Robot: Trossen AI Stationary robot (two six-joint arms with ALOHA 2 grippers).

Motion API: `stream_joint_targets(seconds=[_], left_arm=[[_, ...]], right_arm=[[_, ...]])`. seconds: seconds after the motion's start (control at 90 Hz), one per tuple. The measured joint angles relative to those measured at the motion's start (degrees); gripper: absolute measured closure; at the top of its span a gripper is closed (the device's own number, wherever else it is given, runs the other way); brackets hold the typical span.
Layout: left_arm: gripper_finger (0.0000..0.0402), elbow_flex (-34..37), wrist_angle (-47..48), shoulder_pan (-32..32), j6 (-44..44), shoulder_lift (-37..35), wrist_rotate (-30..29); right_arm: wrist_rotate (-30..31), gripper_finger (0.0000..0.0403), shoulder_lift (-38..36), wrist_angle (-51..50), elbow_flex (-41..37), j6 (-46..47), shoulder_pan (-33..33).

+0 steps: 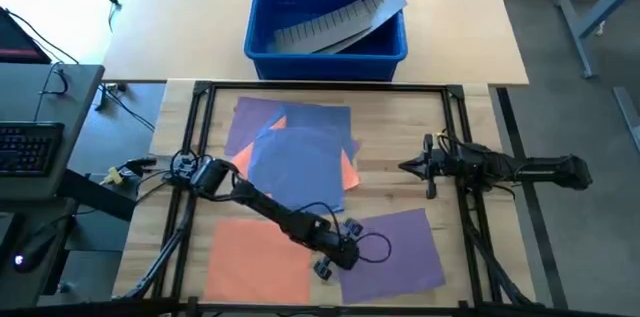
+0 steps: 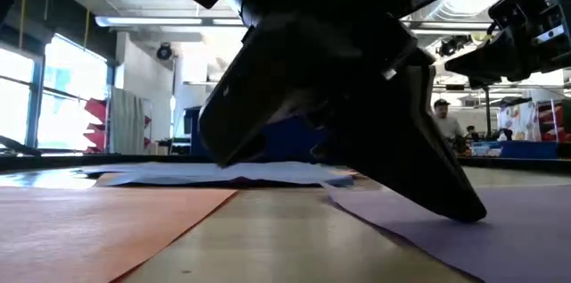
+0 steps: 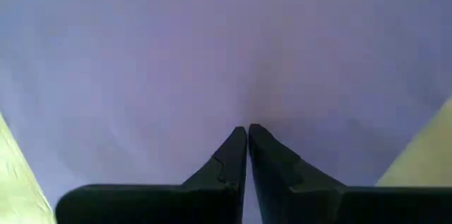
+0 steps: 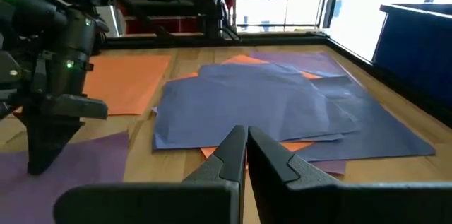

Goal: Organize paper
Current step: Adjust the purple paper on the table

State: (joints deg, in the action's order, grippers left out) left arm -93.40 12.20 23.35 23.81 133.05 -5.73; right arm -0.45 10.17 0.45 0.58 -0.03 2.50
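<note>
The thin square sheets of coloured paper lay in three places on the wooden table [image 1: 470, 162]: a rough stack of blue, purple and orange sheets [image 1: 295, 152] at the middle, a single orange sheet [image 1: 255, 257] near the front left, and a single purple sheet [image 1: 400, 247] near the front right. The left gripper [image 3: 247, 136] pressed down on the purple sheet's near-left part, fingers clenched together with nothing visibly between them. The right gripper [image 4: 247, 139] hovered at the table's right side, fingers closed and empty. The stack looked partly gathered but untidy; the two loose sheets apparently still had to join it. Behind stood a blue plastic bin [image 1: 326, 17] holding a grey ridged strip [image 1: 335, 22].
</note>
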Motion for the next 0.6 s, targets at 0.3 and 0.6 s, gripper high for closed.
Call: stream_joint_targets(seconds=[0.3, 0.6], left_arm=[[0.0401, 0.3, 1.2, 0.3, 6.0, -1.2, -4.1], [0.0401, 0.2, 0.0, 1.4, -5.9, -5.7, -3.3]], right_arm=[[0.0, 0.0402, 0.0, 0.0, 0.0, 0.0, 0.0], [0.0, 0.0402, 0.0, 0.0, 0.0, 0.0, 0.0]])
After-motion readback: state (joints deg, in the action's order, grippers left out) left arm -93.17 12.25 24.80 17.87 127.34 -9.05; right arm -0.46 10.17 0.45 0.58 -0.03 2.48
